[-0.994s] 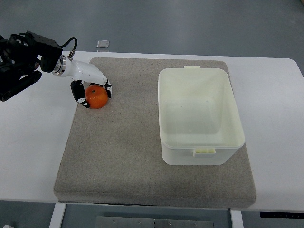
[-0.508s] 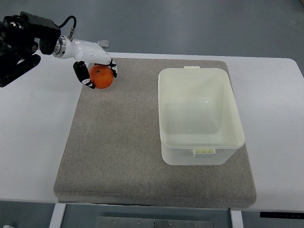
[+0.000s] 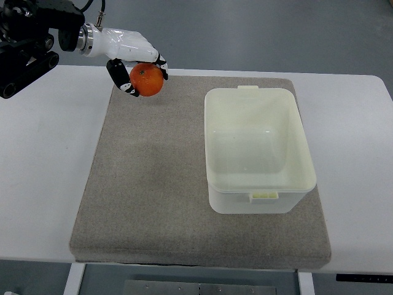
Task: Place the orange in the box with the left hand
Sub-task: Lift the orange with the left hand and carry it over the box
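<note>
- The left hand (image 3: 136,64), in the upper left of the frame, has its fingers curled around the orange (image 3: 147,80) and holds it from above and from the sides.
- The orange appears lifted clear of the grey mat (image 3: 153,184), over the mat's upper left corner; the single view makes the height hard to judge.
- The pale box (image 3: 258,150) sits open on the right half of the mat, well apart from the orange, and nothing shows inside it.
- The white table (image 3: 43,172) carries the mat; the right hand is out of view.
- Judging by this, the pick-up looks done. What is left is to carry the orange rightward over the box and let it go inside.
</note>
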